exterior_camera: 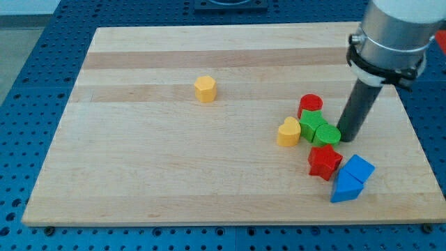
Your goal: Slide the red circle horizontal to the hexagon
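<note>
My tip [346, 139], the bottom end of a straight dark rod with no hand to open or close and nothing held, rests on the wooden surface [139, 174] toward the view's right. It stands just beside the green round block [327, 135], on that block's right. Next along is a second green block [311, 121], its shape unclear, with the red circle [310, 104] touching it from above. A yellow heart [288, 132] sits at the cluster's left. Below lie a red star [324, 161] and two blue blocks [350, 179]. The yellow hexagon [205, 88] stands alone, well apart, toward the view's upper left. To do this step well, the tip probably should come round below the red circle and nudge it a little upward, level with the hexagon, without dragging the green blocks along.
</note>
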Controlling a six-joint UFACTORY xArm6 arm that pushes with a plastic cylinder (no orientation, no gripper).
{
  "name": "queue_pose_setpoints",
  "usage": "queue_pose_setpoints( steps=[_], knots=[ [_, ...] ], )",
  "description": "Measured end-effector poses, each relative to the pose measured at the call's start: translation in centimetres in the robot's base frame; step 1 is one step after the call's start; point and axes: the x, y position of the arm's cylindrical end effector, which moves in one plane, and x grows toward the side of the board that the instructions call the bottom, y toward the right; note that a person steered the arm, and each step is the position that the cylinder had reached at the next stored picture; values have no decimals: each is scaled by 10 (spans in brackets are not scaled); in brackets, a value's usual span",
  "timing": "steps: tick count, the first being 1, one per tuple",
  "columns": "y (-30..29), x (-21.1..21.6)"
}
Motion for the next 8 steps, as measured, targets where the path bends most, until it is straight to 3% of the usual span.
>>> queue_pose_setpoints(
  steps=[6, 8],
  knots=[
    [-99, -83],
    [-104, -113]
  ],
)
